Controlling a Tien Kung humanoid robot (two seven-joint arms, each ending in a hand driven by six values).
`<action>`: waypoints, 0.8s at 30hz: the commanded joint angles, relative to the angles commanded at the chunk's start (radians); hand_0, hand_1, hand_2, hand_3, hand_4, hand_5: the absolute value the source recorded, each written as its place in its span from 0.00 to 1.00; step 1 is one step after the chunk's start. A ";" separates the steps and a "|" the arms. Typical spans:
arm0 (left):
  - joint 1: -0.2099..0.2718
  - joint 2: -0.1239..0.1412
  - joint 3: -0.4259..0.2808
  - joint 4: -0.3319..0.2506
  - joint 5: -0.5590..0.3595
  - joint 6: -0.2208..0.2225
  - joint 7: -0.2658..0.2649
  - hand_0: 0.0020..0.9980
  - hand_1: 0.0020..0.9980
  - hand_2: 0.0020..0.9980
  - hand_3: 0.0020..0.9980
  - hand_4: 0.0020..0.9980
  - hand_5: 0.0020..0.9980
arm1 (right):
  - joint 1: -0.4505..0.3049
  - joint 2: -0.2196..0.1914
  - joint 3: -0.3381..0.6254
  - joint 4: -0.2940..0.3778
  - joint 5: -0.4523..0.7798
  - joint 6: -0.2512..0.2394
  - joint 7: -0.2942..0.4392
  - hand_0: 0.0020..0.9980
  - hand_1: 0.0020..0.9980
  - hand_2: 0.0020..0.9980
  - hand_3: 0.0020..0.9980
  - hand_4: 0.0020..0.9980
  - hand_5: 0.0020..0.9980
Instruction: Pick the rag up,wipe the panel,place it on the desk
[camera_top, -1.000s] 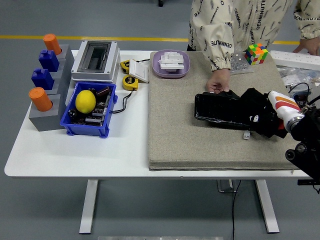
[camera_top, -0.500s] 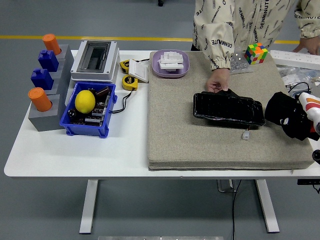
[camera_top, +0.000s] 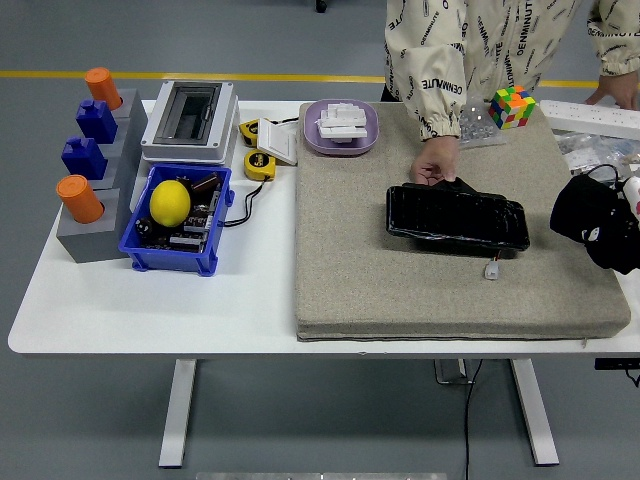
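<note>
The black panel (camera_top: 456, 219) lies flat on the beige mat (camera_top: 360, 250), right of centre. A person's hand (camera_top: 436, 164) rests on the panel's far left edge. The black rag (camera_top: 588, 222) is bunched up at the picture's right edge, right of the panel and apart from it. My right hand (camera_top: 612, 238) is shut on the rag and mostly hidden by the cloth; only a bit of white wrist (camera_top: 633, 190) shows. My left arm is out of view.
A Rubik's cube (camera_top: 512, 107) and a purple tray (camera_top: 342, 127) sit at the mat's far edge. A small connector (camera_top: 492, 270) lies in front of the panel. A blue bin (camera_top: 178, 250), a grey box (camera_top: 190, 120) and tape measures (camera_top: 261, 164) are on the left.
My right hand has drawn the rag rightward off the panel to the mat's right edge. The panel now lies uncovered, with the person's hand still at its far edge.
</note>
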 joint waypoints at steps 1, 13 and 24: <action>0.001 0.000 0.000 0.000 0.000 0.000 0.000 0.61 0.64 0.65 0.56 0.63 0.44 | -0.003 0.003 0.013 0.006 -0.002 0.000 -0.003 0.29 0.41 0.44 0.48 0.96 0.17; -0.001 0.000 0.000 0.000 0.001 0.001 0.000 0.61 0.64 0.65 0.56 0.63 0.44 | -0.054 0.027 0.147 0.134 0.081 -0.032 -0.083 0.30 0.41 0.44 0.48 0.96 0.17; -0.001 -0.001 -0.001 -0.001 0.002 0.001 0.000 0.61 0.64 0.66 0.56 0.63 0.44 | -0.103 -0.009 0.217 0.209 0.249 -0.036 -0.098 0.30 0.41 0.44 0.48 0.96 0.18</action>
